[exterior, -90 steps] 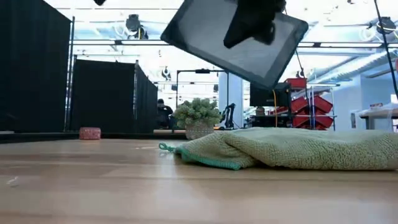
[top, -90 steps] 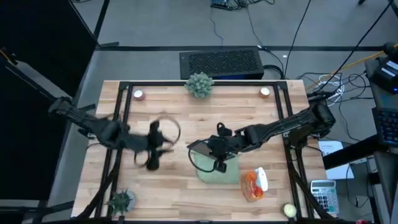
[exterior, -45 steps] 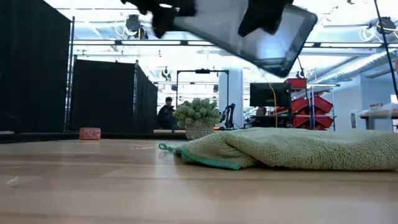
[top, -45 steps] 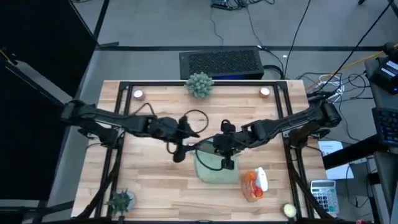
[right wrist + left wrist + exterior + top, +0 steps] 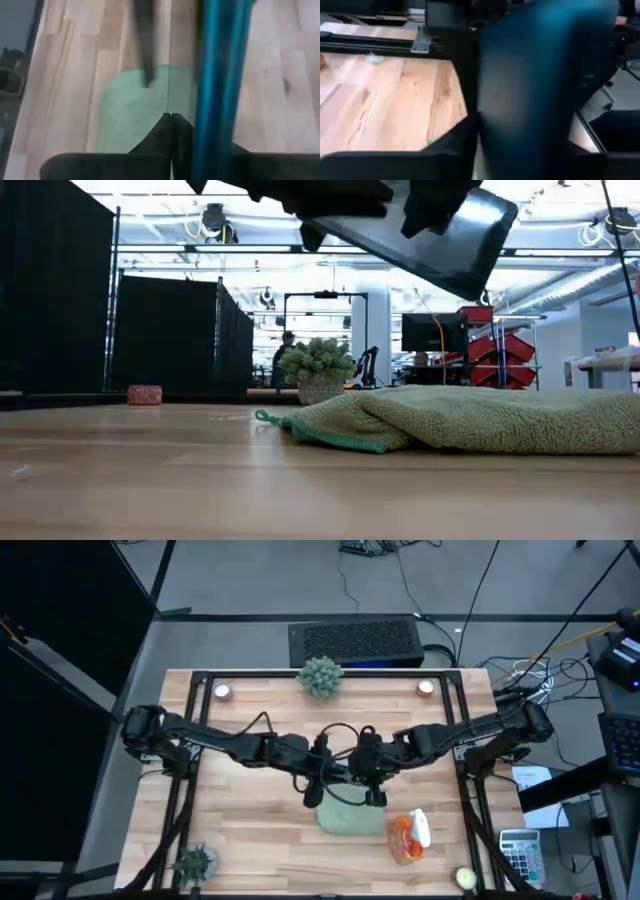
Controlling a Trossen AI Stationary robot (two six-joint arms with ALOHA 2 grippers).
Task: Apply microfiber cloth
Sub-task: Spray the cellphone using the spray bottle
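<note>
Claws (image 5: pixel 345 780) hold tablet (image 5: pixel 420 235) above rumpled sage microfiber cloth (image 5: pixel 470 420).

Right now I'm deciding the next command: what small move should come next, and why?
Probably close the left gripper on the tablet. The right gripper holds it tilted in the air above the microfiber cloth, which lies untouched on the table.
</note>
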